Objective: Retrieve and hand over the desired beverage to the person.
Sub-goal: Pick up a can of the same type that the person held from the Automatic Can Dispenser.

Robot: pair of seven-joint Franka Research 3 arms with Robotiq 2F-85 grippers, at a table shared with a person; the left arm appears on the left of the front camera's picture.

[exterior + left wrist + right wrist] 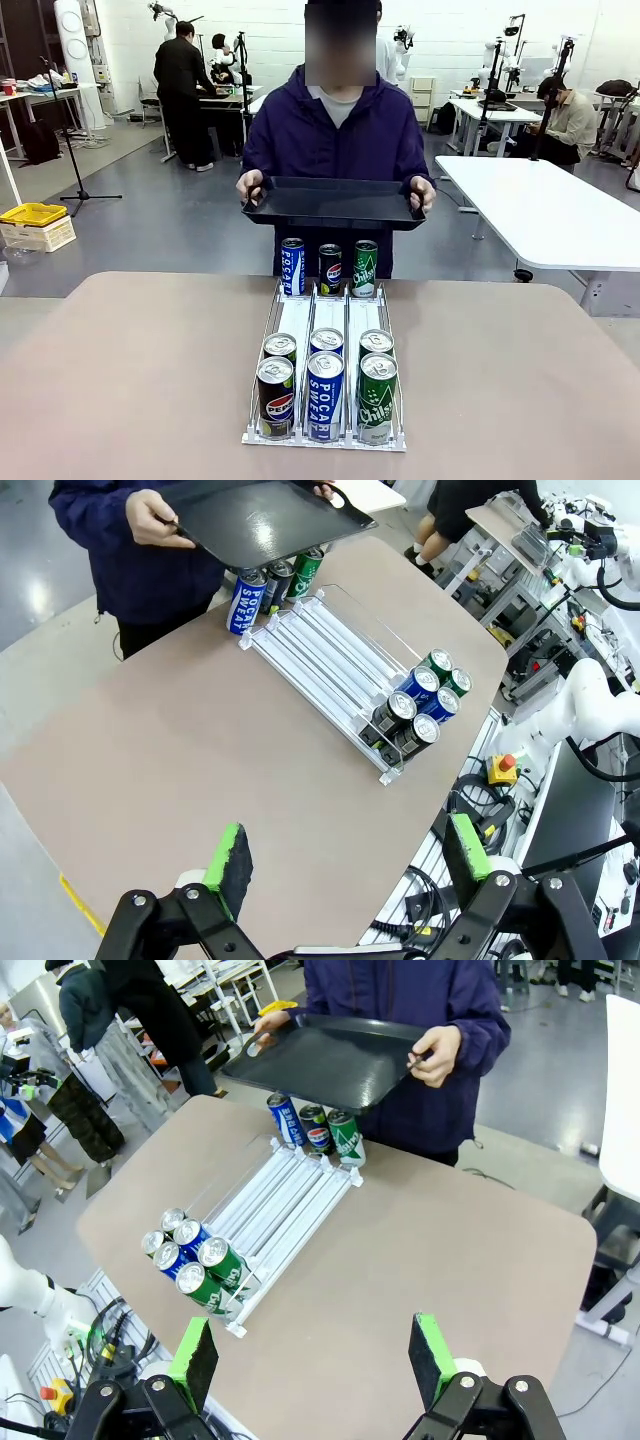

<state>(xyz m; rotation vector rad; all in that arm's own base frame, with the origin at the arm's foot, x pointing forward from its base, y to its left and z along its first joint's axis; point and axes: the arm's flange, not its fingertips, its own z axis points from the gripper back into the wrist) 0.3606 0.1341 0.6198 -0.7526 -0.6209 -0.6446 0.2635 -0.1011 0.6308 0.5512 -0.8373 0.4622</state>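
both arms high and back from the work; left gripper [350, 855] released, green pads spread wide, nothing between them, hung over the table's [130, 380] near left corner; right gripper [313, 1360] likewise released and empty, over the near right side.

clear three-lane rack [328, 315] lay down the middle of the table, long axis running from the robot's edge to the far edge; six cans stood upright at its near end, two per lane; front row: pepsi can [276, 397] in the left lane, pocari sweat can [325, 395] in the middle, green chilsung can [377, 397] in the right; three more cans [330, 268] stood on the table just beyond the rack's far end.

the person [330, 130] stood at the far edge, both hands on a black tray [330, 205] held level above those far cans, nothing on it.

which drink was wanted could not be told; no pointing hand seen.

judgement: retrieval not begun; the front-row cans lay ahead of and below both grippers, well apart from each; can axes vertical, so a side-on grasp across the body seemed called for; left arm nearer the pepsi lane, right arm nearer the chilsung lane, middle lane open to either; neighbours touching or close, so finger clearance looked tight.
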